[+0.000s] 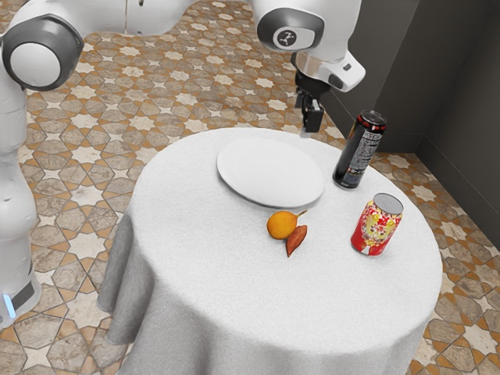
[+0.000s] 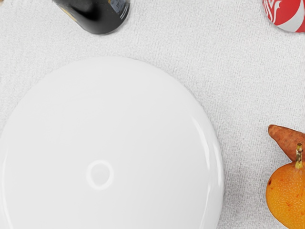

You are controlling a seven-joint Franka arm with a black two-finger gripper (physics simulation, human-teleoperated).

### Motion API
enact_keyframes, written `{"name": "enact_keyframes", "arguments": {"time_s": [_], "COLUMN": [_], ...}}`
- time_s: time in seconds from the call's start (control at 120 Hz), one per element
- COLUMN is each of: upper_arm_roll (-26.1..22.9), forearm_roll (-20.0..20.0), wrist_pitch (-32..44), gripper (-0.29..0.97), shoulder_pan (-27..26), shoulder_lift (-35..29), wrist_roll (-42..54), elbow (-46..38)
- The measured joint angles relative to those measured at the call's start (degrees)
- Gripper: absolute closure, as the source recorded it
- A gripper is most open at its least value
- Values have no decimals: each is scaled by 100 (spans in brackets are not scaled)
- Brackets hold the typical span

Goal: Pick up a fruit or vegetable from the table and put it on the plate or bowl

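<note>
An orange fruit with a short stem (image 1: 281, 224) (image 2: 288, 195) lies near the middle of the round white-clothed table (image 1: 234, 297). A reddish-brown sweet potato (image 1: 296, 239) (image 2: 287, 140) touches it on the side toward the table's front. A flat white plate (image 1: 269, 170) (image 2: 109, 143) lies behind them, bare. My black gripper (image 1: 312, 117) hangs above the table's far edge, just beyond the plate and well away from the fruit, holding nothing.
A tall black can (image 1: 359, 150) (image 2: 95, 14) stands upright to the exterior view's right of the plate. A red and yellow can (image 1: 376, 225) (image 2: 286, 12) stands farther forward on that side. Dark walls rise behind the table; the floor is patterned tile.
</note>
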Motion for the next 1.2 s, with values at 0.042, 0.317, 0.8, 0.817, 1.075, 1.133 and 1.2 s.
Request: {"name": "enact_keyframes", "arguments": {"time_s": [0.042,0.317,0.8,0.817,1.075,1.133,1.2], "upper_arm_roll": [-41,-40,-72,-85,-1067,-1486,-1845], "forearm_roll": [-5,-64,-1013,-1033,-1155,-1227,-1295], "wrist_pitch": [0,-167,101,136,562,691,810], "gripper": [0,0,0,0,0,0,0], "shoulder_pan": [-74,-391,-239,-233,741,1188,1581], "shoulder_lift": [1,311,-560,-557,-506,-488,-456], "wrist_roll": [0,-9,-441,-455,-665,-665,-665], "elbow": [135,109,-1775,-1798,-2139,-2206,-2225]}}
